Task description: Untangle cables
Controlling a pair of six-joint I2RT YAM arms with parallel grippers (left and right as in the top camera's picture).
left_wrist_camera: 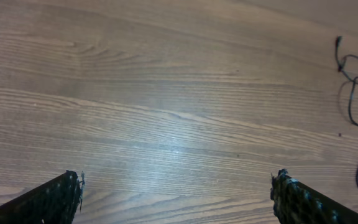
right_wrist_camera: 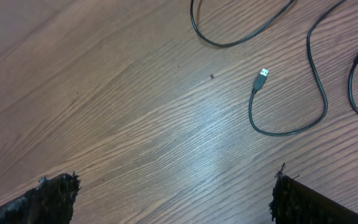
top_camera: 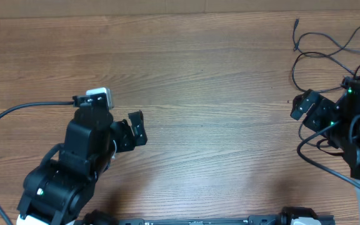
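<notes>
The left gripper (left_wrist_camera: 178,186) hangs with its fingers spread wide above the wooden table (top_camera: 217,75), holding nothing; the right gripper (right_wrist_camera: 176,186) is spread and empty too; the cables (top_camera: 330,44) lie in loose loops at the far right, just beyond the right gripper.

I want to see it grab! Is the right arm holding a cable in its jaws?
No, the right gripper has its jaws wide open and empty; the cables lie on the table.
</notes>
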